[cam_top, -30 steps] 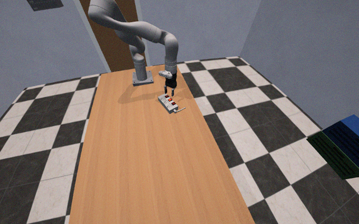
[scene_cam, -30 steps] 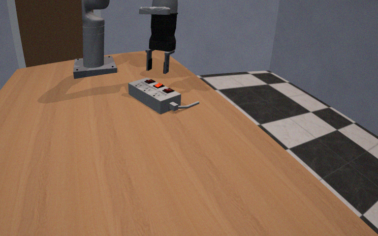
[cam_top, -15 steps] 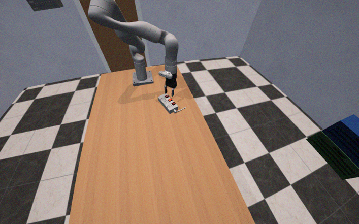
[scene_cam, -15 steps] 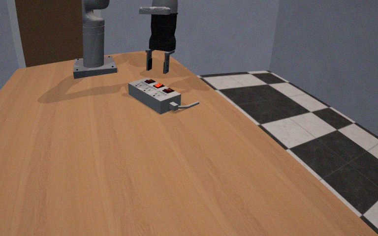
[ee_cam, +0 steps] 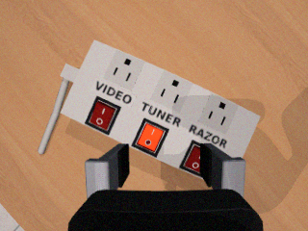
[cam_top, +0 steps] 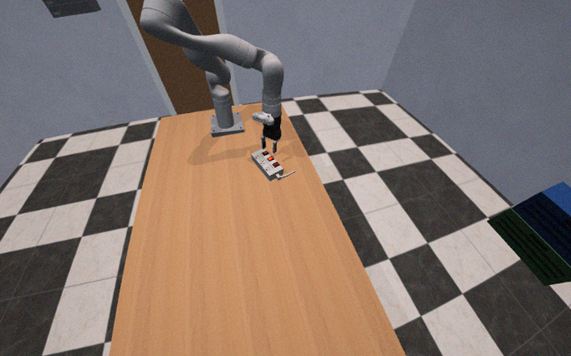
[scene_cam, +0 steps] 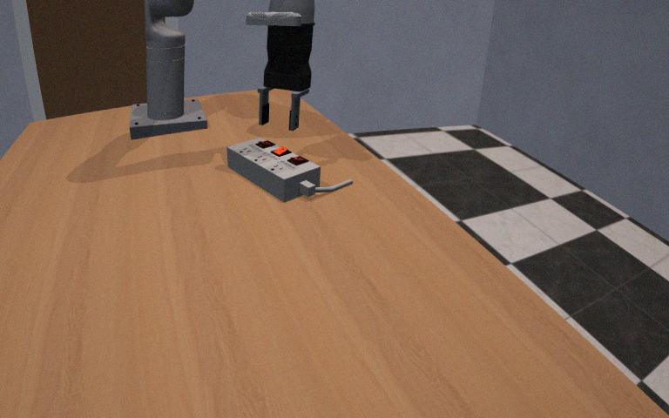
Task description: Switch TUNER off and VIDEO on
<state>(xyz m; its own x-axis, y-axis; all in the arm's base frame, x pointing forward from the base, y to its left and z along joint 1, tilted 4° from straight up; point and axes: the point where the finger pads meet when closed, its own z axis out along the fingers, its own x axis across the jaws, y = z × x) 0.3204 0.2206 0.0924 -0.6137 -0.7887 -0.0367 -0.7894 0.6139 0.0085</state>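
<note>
The power strip (cam_top: 260, 164) (scene_cam: 261, 174) (ee_cam: 153, 87) lies flat, label side up, beside the right edge of the tabletop (cam_top: 236, 255) (scene_cam: 295, 295) (ee_cam: 48, 34), toward its far right corner. Legible lettering appears in the wrist view only. Count: three sockets, one cord (cam_top: 288, 173) (scene_cam: 335, 188) (ee_cam: 53, 116), three switches. From the cord end: VIDEO switch (cam_top: 276, 164) (scene_cam: 298, 159) (ee_cam: 102, 115), dark; TUNER switch (cam_top: 270, 158) (scene_cam: 280, 151) (ee_cam: 150, 138), lit orange; RAZOR switch (cam_top: 265, 153) (scene_cam: 265, 144) (ee_cam: 193, 158), dark, partly covered by a finger in the wrist view. Neither requested change is made.

One hand (cam_top: 268, 150) (scene_cam: 279, 125) (ee_cam: 165, 159), two fingers, spread wide with nothing between them; the exterior view shows it raised clear of the strip. Beyond, near the far edge, stands one base plate (cam_top: 214, 130) (scene_cam: 138, 129). The top view alone shows the arm's upper bend (cam_top: 162, 9). Farthest: one brown door (cam_top: 181, 79) (scene_cam: 88, 58).
</note>
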